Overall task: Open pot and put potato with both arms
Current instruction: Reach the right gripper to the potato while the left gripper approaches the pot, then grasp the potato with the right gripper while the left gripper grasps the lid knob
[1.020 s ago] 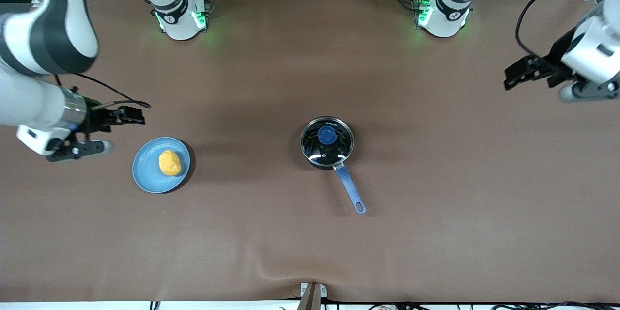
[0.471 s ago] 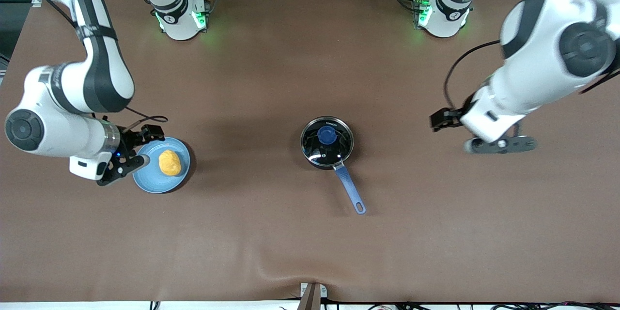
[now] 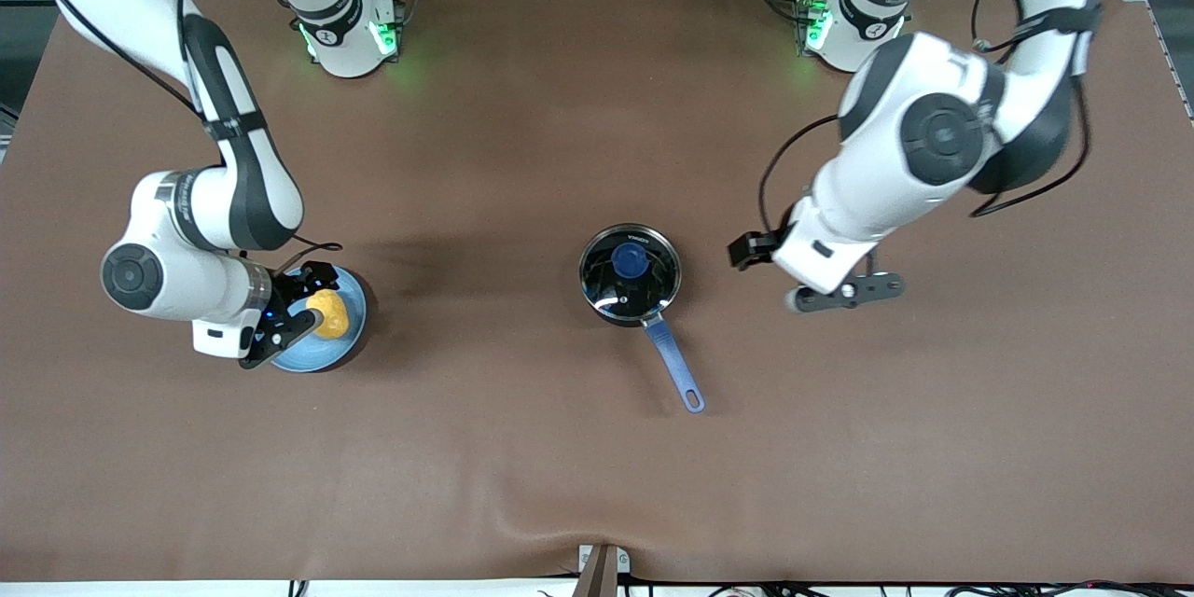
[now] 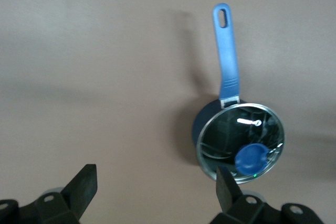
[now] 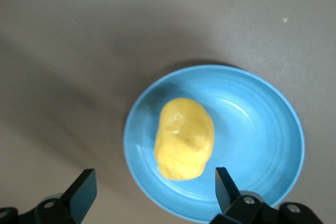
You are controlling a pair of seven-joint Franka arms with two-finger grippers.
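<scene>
Moved since a second ago: both arms have swung in from the table's ends; the right gripper [image 3: 303, 303] now hangs over the plate's edge, and the left gripper [image 3: 746, 250] has come in close beside the pot.
Pot: small round black saucepan with a long blue handle [image 3: 630, 278] sits mid-table, handle pointing toward the front camera, well apart from the plate.
Lid: round glass lid with a metal rim and a blue knob [image 3: 631, 259] is on the pot, so it is not yet opened.
Potato: small lumpy yellow-orange oval [image 3: 327, 313] lies on the flat light-blue plate [image 3: 347, 347], toward the right arm's end of the table.
Right gripper state: fingers spread wide, empty, above the potato and not touching it.
Left gripper state: fingers spread wide, empty, beside the pot rather than over the knob.
Handling, lid: probably light but stiff and breakable glass; the knob looks like the only sound hold, lifted straight up.
Handling, potato: likely light and firm with a bumpy, rounded skin that could roll; best pinched across its narrow middle.
Right wrist view: shows the potato [image 5: 184, 138] lying off-centre on the plate [image 5: 262, 108], between the two fingertips.
Left wrist view: shows the knob's offset from the gripper and the handle's loop hole.
Front view: alone shows both arms and the gap between plate and pot.
</scene>
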